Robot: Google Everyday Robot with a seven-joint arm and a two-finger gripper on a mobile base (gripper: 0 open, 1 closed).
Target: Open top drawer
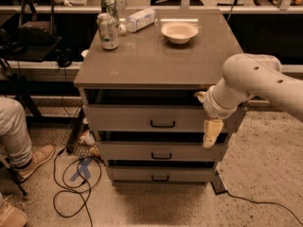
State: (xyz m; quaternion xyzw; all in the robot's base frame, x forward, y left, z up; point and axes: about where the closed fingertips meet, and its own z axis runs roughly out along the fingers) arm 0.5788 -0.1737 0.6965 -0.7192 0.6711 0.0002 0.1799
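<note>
The wide grey top drawer (pixel 123 118), flat-fronted and the tallest of three, sat directly under the grey tabletop (pixel 156 60) with its front about flush with the cabinet, so it looked shut or barely started, a dark gap showing above its upper edge. Its small black centre handle (pixel 163 124) was bare, nothing touching it. The robot's pale gripper (pixel 212 132) hung pointing downward at the right end of that drawer front, well to the right of the handle and reaching to the drawer's lower edge; it was spread fully open. The white arm (pixel 258 79) came in from the right. By my reading the step in hand was the approach, the pull not yet begun; the next move called for shifting left to the handle, taking hold, then drawing straight out toward the camera. Below sat two shorter grey drawers (pixel 132 151), and on the tabletop a white bowl (pixel 179 31) and two drink cans (pixel 108 30)
</note>
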